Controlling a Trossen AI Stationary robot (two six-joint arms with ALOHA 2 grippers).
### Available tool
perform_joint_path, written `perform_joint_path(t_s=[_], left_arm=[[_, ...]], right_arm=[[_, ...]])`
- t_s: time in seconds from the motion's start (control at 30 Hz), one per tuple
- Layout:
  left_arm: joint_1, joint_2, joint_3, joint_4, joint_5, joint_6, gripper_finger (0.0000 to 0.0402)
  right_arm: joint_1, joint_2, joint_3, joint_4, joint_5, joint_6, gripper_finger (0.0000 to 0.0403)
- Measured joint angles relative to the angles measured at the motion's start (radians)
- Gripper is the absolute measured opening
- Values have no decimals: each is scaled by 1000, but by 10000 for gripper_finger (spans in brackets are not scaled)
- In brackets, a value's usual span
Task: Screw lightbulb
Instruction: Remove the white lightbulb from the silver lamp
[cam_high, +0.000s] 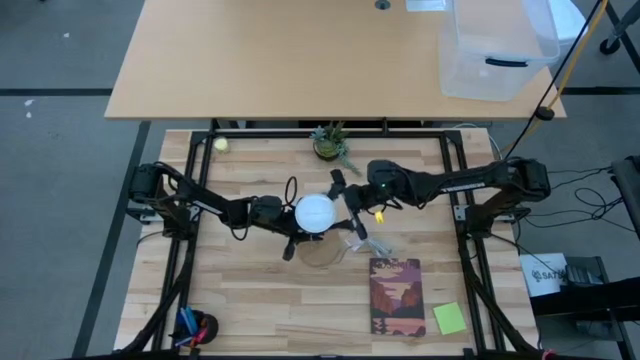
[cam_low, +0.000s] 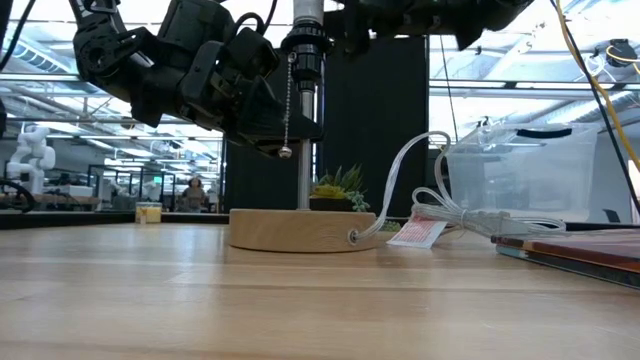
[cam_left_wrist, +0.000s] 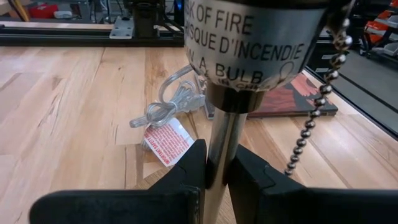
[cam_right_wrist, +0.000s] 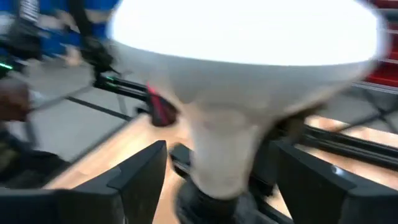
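- The left gripper (cam_left_wrist: 214, 171) is clamping the lamp's thin metal stem (cam_left_wrist: 222, 149), one dark finger (cam_left_wrist: 186, 171) pressing on each side, just under the black socket (cam_left_wrist: 255, 37) with its printed fire warning.
- A beaded pull chain (cam_left_wrist: 314, 118) is hanging from the socket beside that stem, ending above the wooden table (cam_left_wrist: 68, 118).
- In the low view the stem (cam_low: 303, 150) is standing upright from a round wooden base (cam_low: 300, 230), and the left gripper (cam_low: 262, 118) is reaching in to it from the side.
- The lightbulb (cam_right_wrist: 245, 74) is sitting upright on top of the socket, globe up and its pale neck pointing down into the dark fitting.
- The right gripper (cam_right_wrist: 214, 171) is standing with its fingers (cam_right_wrist: 140, 177) apart on either side of the bulb's neck; whether they are touching it is not clear.
- From above, the bulb (cam_high: 315, 212) is showing as a white disc at the table's middle, between the left gripper (cam_high: 268, 211) and the right gripper (cam_high: 345, 205).
- A clear coiled cord (cam_left_wrist: 171, 102) with a red-printed tag (cam_left_wrist: 166, 142) is lying on the table just beyond the base.
- A book (cam_high: 396, 296) with a sunset cover and a green sticky note (cam_high: 449, 318) are lying nearer the table's front right corner.
- A small potted plant (cam_high: 331, 143) and a small yellow candle (cam_high: 221, 144) are resting near the far edge.
- A clear plastic bin (cam_high: 497, 50) is standing on the farther table.
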Motion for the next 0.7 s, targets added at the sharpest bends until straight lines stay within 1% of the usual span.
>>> perform_joint_path(t_s=[0.1,0.27,0.4,0.63,0.7], left_arm=[[0,0,0,0,-1,0,46],[0,0,0,1,-6,-1,46],[0,0,0,1,-8,-2,46],[0,0,0,1,-15,-2,46],[0,0,0,1,-24,-3,46]], right_arm=[[0,-42,0,-66,73,-37,280],[0,-114,0,-153,91,-56,278],[12,-157,0,-236,176,-72,272],[51,-192,0,-348,296,-70,270],[66,-193,-9,-353,340,-69,270]])
